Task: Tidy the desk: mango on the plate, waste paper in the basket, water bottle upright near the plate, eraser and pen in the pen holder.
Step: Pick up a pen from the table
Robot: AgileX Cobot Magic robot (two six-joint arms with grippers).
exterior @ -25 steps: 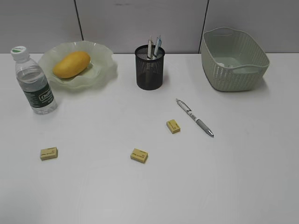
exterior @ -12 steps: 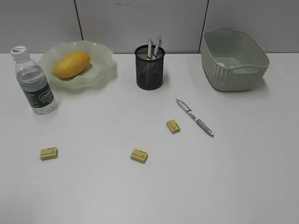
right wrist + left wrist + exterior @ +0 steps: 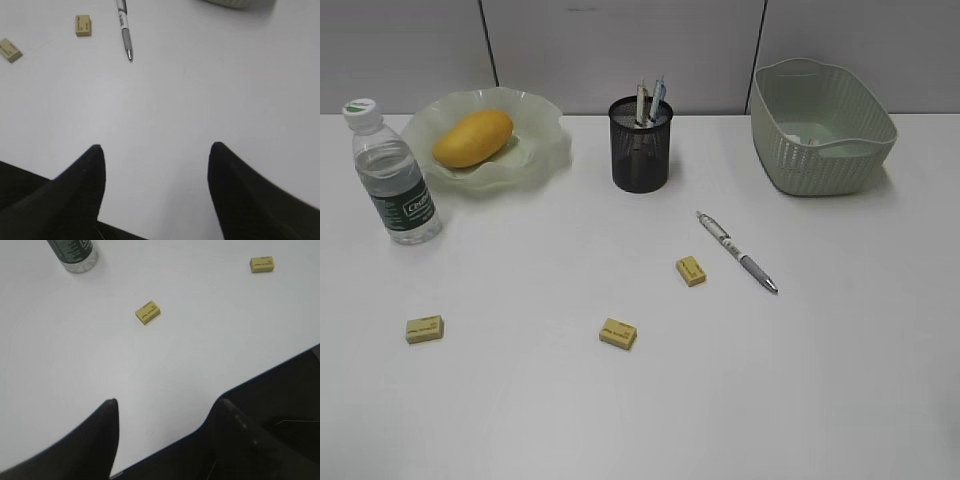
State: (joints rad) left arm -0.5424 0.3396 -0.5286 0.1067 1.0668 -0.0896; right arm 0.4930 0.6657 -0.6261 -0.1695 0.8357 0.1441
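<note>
The mango (image 3: pixel 472 138) lies on the ruffled green plate (image 3: pixel 535 150) at the back left. The water bottle (image 3: pixel 395 178) stands upright next to the plate; its base shows in the left wrist view (image 3: pixel 74 254). The pen holder (image 3: pixel 640 148) holds pens. A loose pen (image 3: pixel 737 251) lies mid-right, also in the right wrist view (image 3: pixel 124 27). Three yellow erasers (image 3: pixel 691 270) (image 3: pixel 618 333) (image 3: pixel 424 329) lie on the desk (image 3: pixel 820 360). A white scrap shows inside the basket (image 3: pixel 820 130). My left gripper (image 3: pixel 167 407) and right gripper (image 3: pixel 156 152) are open, empty, over the front edge.
Grey partition panels (image 3: pixel 620 50) stand behind the desk. In the left wrist view two erasers (image 3: pixel 147 312) (image 3: pixel 262 264) lie ahead of the jaws. In the right wrist view two erasers (image 3: pixel 83 25) (image 3: pixel 10 50) lie left of the pen.
</note>
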